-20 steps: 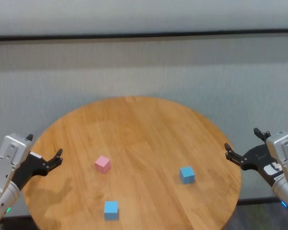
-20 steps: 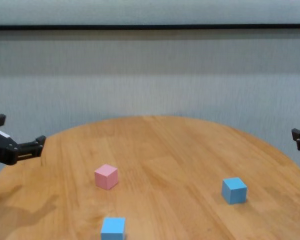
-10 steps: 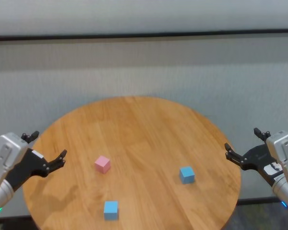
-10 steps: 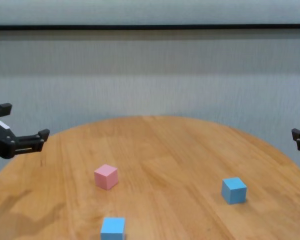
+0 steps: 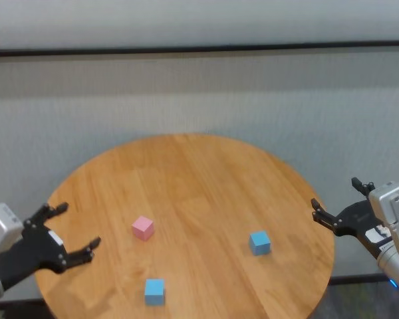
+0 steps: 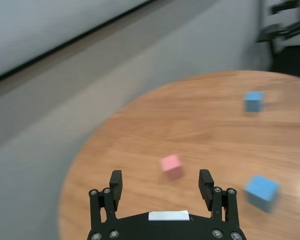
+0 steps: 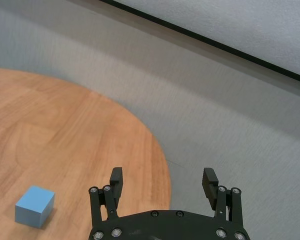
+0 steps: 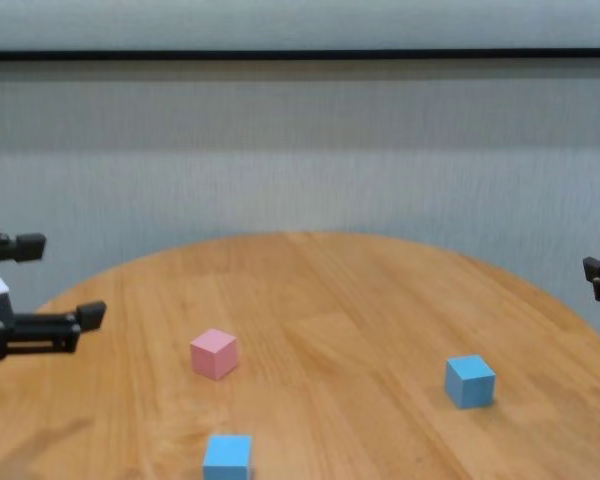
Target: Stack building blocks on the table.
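Left claw (image 5: 72,232) wide open and empty over the table's (image 5: 199,173) left edge, pink block (image 5: 143,227) just right of it, two blue blocks (image 5: 154,291) (image 5: 259,242) apart nearer, right claw (image 5: 334,203) open, empty, off right edge.

Nothing here can be read. From where I stand there is no lettering, number, brand mark or sign on anything in sight; the only label-like things are a small white strip on the left gripper (image 6: 161,182), which is blank, and a white patch on the right one.
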`<state>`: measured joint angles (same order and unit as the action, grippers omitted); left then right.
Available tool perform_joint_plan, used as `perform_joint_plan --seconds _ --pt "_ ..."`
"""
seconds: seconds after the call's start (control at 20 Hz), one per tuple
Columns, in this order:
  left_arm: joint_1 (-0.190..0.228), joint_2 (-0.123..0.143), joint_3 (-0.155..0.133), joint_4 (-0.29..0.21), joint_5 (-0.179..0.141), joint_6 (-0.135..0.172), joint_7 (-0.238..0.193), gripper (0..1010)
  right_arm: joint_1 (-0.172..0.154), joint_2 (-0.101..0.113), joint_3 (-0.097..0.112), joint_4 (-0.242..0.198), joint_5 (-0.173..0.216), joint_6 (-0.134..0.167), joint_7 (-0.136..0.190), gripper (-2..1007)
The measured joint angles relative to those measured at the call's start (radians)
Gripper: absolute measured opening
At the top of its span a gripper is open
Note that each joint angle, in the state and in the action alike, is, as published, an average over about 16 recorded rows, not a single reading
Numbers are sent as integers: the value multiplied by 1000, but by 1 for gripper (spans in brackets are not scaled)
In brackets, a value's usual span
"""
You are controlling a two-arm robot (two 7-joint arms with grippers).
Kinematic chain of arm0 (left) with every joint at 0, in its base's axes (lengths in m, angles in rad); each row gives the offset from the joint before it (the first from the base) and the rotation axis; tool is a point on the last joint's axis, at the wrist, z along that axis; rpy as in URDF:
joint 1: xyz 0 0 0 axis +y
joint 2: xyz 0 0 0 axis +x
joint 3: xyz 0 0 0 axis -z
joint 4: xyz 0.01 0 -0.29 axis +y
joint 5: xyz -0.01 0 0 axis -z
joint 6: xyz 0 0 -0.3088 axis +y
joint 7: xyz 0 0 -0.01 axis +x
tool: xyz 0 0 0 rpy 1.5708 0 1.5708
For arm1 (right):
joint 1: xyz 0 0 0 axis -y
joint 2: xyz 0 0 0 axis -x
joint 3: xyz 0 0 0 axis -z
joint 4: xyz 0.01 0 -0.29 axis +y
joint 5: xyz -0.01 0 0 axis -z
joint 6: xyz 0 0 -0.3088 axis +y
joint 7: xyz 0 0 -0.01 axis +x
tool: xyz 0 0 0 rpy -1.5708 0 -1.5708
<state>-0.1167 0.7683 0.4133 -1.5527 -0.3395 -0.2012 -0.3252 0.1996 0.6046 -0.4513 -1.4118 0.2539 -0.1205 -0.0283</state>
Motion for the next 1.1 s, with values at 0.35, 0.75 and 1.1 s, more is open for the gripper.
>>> perform_joint_plan --seconds 0.35,0.75,1.1 --pt "2 16 29 -9 -43 -11 -151 1002 0 0 0 0 0 0 0 1001" --pt "-46 -31 81 38 -38 9 -256 1002 0 0 0 0 0 0 0 1001" --pt "-99 -83 107 101 -21 37 -311 1002 0 0 0 0 0 0 0 1001"
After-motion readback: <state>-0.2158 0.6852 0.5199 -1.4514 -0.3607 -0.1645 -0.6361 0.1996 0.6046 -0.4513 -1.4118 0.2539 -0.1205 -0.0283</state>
